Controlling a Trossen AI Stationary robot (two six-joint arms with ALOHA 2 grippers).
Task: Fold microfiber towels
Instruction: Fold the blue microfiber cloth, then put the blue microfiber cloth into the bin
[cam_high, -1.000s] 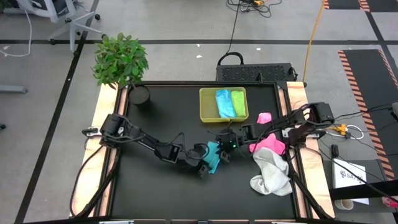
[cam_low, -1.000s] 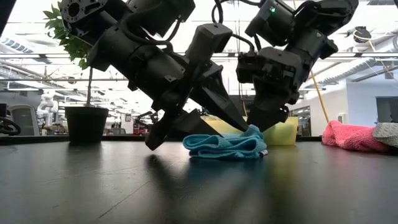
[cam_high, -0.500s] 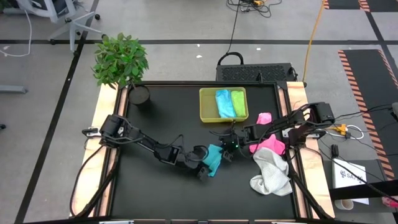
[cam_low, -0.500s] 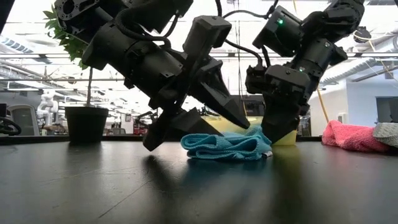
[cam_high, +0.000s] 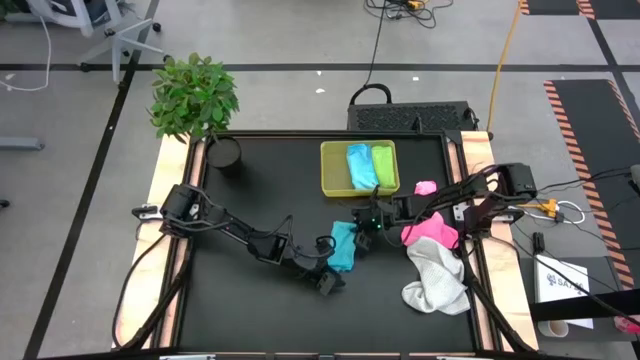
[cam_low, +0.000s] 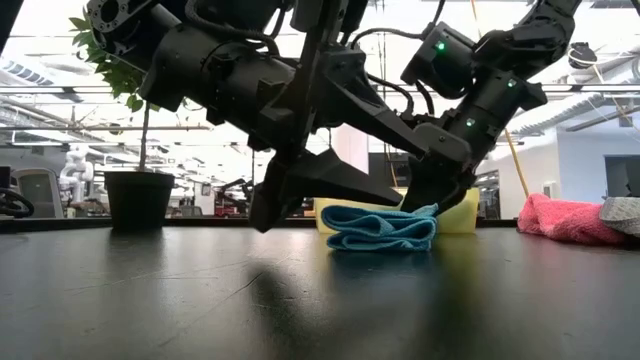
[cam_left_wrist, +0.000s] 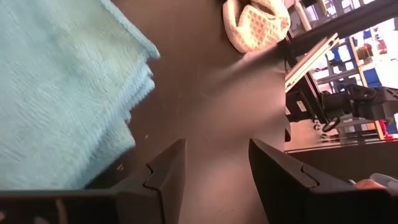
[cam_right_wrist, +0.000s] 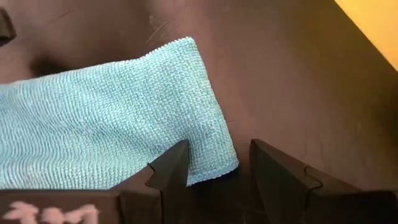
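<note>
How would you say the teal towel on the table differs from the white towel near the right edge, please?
The teal towel is folded into a compact, layered rectangle; the white towel lies crumpled in a loose heap. The teal towel sits mid-table between the left claw and the right claw, while the white towel lies untended by the right edge, touching the pink towel. The teal one covers less table. Both rest on the black table, outside the tray.

Folded teal towel (cam_low: 382, 227) flat on dark worktop (cam_low: 300, 300). Left gripper (cam_low: 300, 195) beside its left edge, fingers apart, empty. Right gripper (cam_low: 430, 200) over its right end, fingers parted. Pink towel (cam_low: 565, 218) far right; potted plant (cam_low: 135, 190) left.
</note>
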